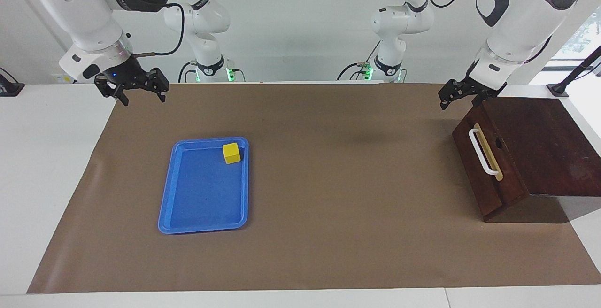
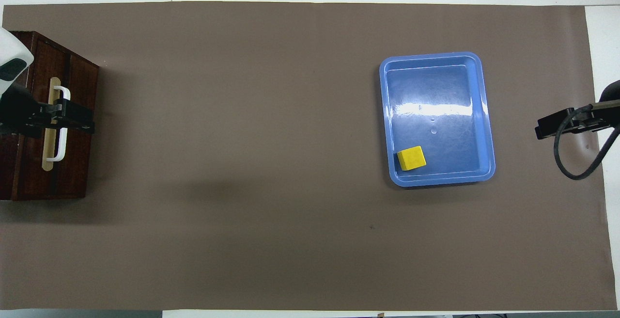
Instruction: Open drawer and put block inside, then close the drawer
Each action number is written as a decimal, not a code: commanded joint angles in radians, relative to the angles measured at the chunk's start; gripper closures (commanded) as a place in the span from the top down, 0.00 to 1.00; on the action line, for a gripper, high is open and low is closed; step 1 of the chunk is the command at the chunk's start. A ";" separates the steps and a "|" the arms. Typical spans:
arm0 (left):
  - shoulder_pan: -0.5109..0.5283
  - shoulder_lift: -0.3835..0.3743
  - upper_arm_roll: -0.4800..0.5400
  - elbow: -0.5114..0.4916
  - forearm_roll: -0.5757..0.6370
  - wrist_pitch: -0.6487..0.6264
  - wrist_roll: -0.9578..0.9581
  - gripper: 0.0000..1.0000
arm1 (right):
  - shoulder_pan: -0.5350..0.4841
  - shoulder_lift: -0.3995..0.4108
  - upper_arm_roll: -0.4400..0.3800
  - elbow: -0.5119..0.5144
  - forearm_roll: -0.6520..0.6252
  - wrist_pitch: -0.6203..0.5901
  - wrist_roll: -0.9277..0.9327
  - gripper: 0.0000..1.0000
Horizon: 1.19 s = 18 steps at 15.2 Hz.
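I see the drawer (image 1: 488,167) at the left arm's end of the table, set in a dark wooden box (image 1: 544,148). Its front sits flush with the box, so it is closed. The white handle (image 1: 483,153) runs along a tan strip on the front.

The block (image 1: 231,152) lies in the blue tray (image 1: 166,204), in the corner of the tray nearest to the robots and toward the left arm's end. The tray sits on the brown mat (image 1: 328,181), toward the right arm's end and well apart from the drawer.

The left gripper (image 1: 458,93) is in the air over the middle of the box's front edge. From the overhead view it covers the handle (image 2: 60,124), but in the facing view I see it is above the box and not touching the handle. Its fingers appear to be wide apart and hold nothing.

The right gripper (image 1: 141,93) hangs over the edge of the mat at the right arm's end, away from the tray. Its fingers are spread apart and nothing is between them. In the overhead view I see only its dark tip (image 2: 557,125) and a cable.
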 commanded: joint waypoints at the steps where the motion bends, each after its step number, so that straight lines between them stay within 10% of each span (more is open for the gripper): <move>1: 0.005 -0.020 0.002 -0.022 -0.013 0.018 0.004 1.00 | -0.004 -0.007 0.004 0.005 0.002 -0.020 -0.003 1.00; 18: 0.004 -0.023 0.002 -0.021 -0.013 0.016 0.004 1.00 | -0.014 -0.019 0.006 -0.111 0.067 0.014 0.204 1.00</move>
